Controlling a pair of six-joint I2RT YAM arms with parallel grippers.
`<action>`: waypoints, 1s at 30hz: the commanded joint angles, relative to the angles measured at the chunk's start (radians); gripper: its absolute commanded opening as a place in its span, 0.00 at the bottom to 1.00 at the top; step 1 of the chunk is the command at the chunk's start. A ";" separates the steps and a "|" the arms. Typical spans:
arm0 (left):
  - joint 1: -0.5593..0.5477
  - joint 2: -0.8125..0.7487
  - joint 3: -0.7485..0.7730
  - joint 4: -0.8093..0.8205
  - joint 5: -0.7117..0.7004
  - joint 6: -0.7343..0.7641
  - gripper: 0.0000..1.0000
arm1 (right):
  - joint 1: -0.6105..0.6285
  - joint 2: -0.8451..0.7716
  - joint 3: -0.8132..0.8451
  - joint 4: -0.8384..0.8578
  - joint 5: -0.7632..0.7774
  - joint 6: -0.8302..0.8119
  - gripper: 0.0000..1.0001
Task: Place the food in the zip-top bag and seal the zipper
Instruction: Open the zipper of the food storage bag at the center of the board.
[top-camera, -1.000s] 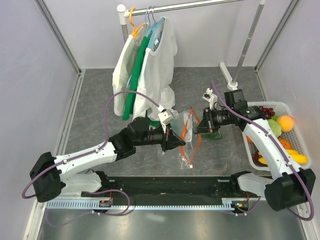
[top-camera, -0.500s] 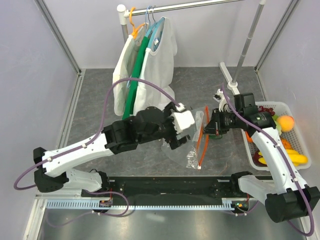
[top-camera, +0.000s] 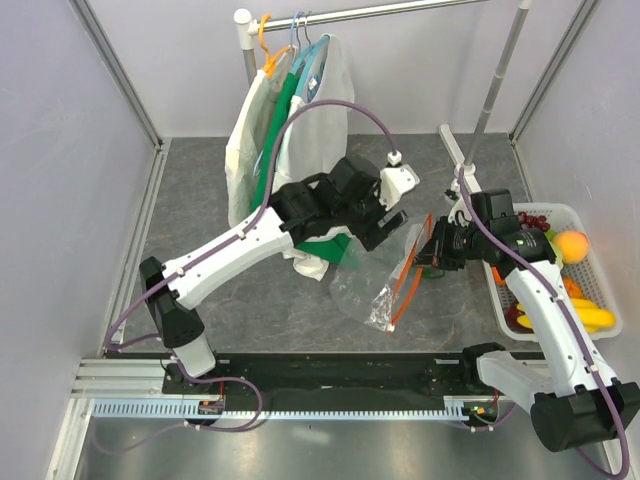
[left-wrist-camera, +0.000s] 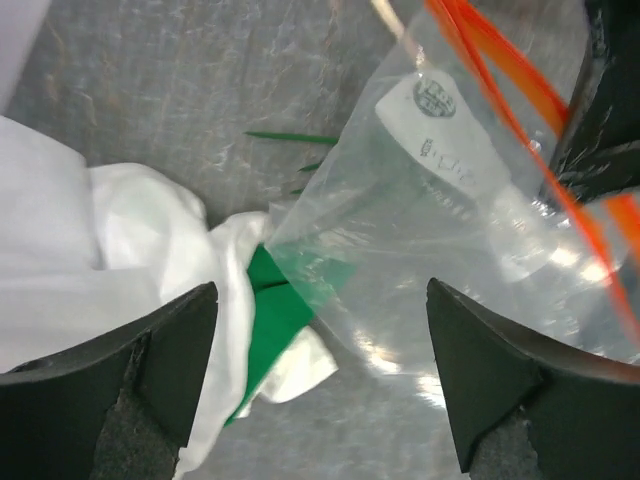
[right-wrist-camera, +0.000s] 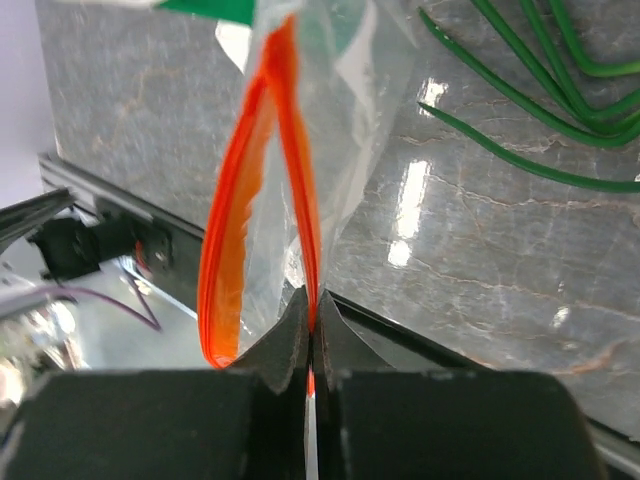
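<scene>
The clear zip-top bag (top-camera: 375, 290) hangs slack over the floor, its mouth agape. My right gripper (top-camera: 432, 250) is shut on the red-orange zipper (right-wrist-camera: 295, 150) strip, pinched at the fingertips (right-wrist-camera: 315, 310). My left gripper (top-camera: 378, 228) hovers beside and above the bag (left-wrist-camera: 450, 200), open (left-wrist-camera: 320, 300), with nothing between its fingers. Green onions (right-wrist-camera: 540, 90) lie on the floor beyond the bag. More food sits in the white basket (top-camera: 590, 215) at the right: a peach-coloured fruit (top-camera: 572, 245), bananas (top-camera: 595, 315) and red grapes (top-camera: 535, 222).
White and green garments (top-camera: 300, 130) hang from a rack at the back; their hems (left-wrist-camera: 130, 250) drape just left of my left gripper. The rack's upright pole (top-camera: 490, 90) and foot stand behind the right arm. Walls close both sides.
My left gripper opened, let go of the bag and swung up and back toward the garments. The bag now hangs from the right gripper alone, which shifted slightly right.
</scene>
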 joint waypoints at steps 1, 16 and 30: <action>0.030 -0.014 0.107 -0.007 0.272 -0.295 0.86 | -0.003 -0.015 0.027 0.071 0.005 0.249 0.00; -0.078 0.098 0.129 -0.031 0.110 -0.406 0.62 | -0.003 -0.047 0.079 0.009 0.051 0.354 0.00; 0.088 0.207 0.116 -0.103 -0.192 -0.333 0.02 | -0.003 -0.018 0.102 -0.063 0.022 0.276 0.00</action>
